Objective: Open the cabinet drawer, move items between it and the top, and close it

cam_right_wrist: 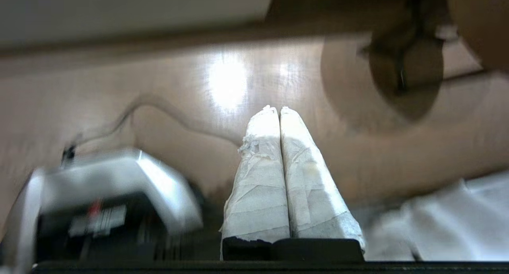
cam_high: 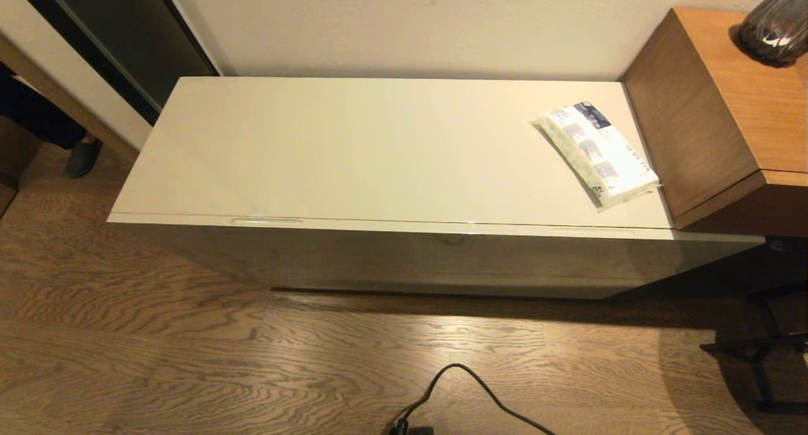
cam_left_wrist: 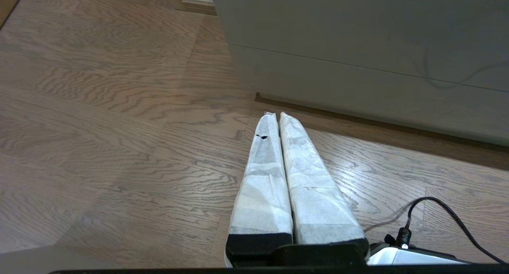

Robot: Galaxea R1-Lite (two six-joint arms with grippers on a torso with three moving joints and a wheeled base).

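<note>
The cabinet drawer [cam_high: 404, 258] is shut, its cream front flush under the top [cam_high: 353, 151], with slim slot handles at the left [cam_high: 266, 221] and right [cam_high: 593, 232]. The white tissue pack with blue prints [cam_high: 596, 152] lies on the top's right end. A slipper shows at the far left. Neither arm shows in the head view. My left gripper [cam_left_wrist: 277, 115] is shut and empty, low above the floor in front of the cabinet front [cam_left_wrist: 358, 47]. My right gripper [cam_right_wrist: 277, 109] is shut and empty too, hanging over the floor.
A brown wooden unit [cam_high: 726, 107] with a dark vase [cam_high: 773, 21] stands against the cabinet's right end. A black cable [cam_high: 467, 391] runs across the wooden floor. A black stand [cam_high: 764, 353] is at the right. A shoe [cam_high: 82, 157] shows at far left.
</note>
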